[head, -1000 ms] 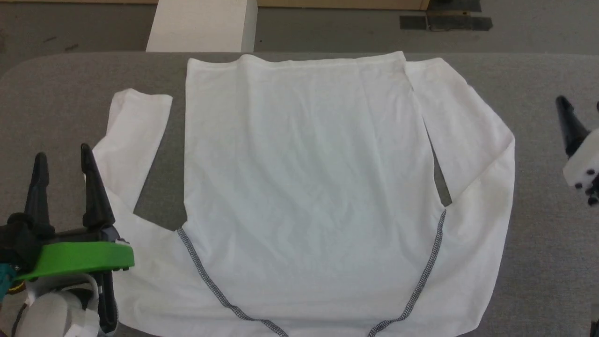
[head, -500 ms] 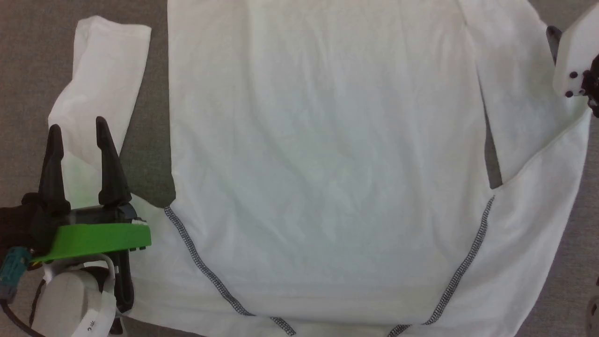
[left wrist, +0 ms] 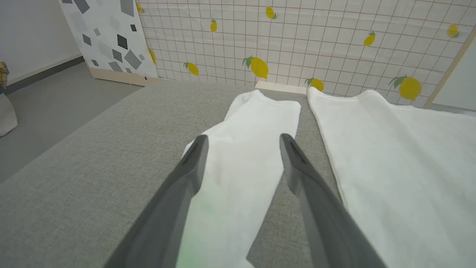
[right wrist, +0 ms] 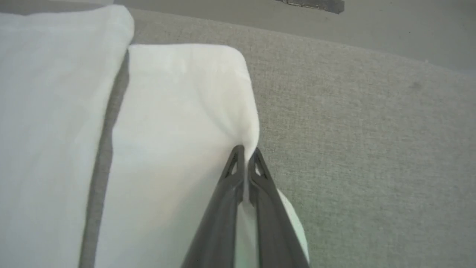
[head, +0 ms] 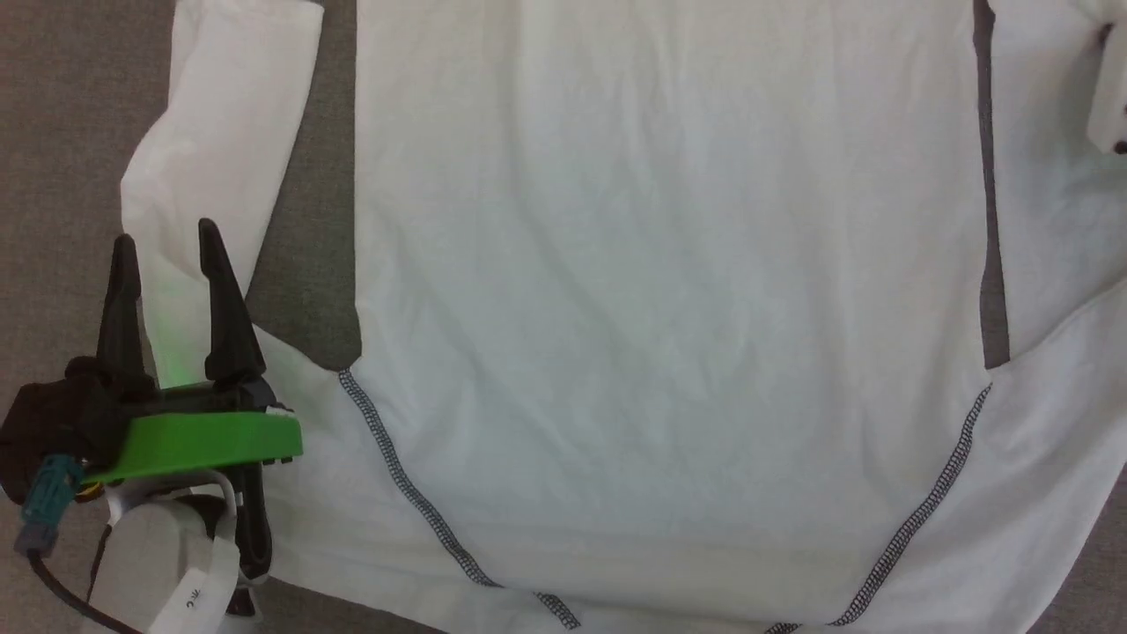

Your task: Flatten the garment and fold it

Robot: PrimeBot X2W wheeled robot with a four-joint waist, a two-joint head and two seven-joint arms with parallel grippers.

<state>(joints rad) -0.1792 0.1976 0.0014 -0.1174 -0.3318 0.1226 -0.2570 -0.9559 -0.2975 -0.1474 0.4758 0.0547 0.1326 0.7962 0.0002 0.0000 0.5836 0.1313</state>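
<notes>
The garment [head: 669, 291] is a white shirt with dark stitched seams, lying flat on the grey table [head: 53, 132]. My left gripper [head: 165, 236] is open at the lower left, its fingers pointing up over the left sleeve [head: 220, 132]. In the left wrist view that sleeve [left wrist: 245, 149] runs between the spread fingers of the left gripper [left wrist: 243, 137]. My right gripper [right wrist: 245, 150] is shut on the outer edge of the right sleeve [right wrist: 174, 123], and the cloth puckers at its tips. The right arm's pale housing [head: 1111, 97] shows at the upper right edge over that sleeve.
The grey padded table [right wrist: 353, 111] extends past the right sleeve to its far edge, with floor [right wrist: 372, 29] beyond. To the left of the left sleeve is bare table [left wrist: 93, 156]. A lemon-patterned panel [left wrist: 297, 41] stands behind the table.
The head camera has moved in closer over the shirt. My right gripper came in over the right sleeve and shut on its edge. The left gripper stays open over the left sleeve.
</notes>
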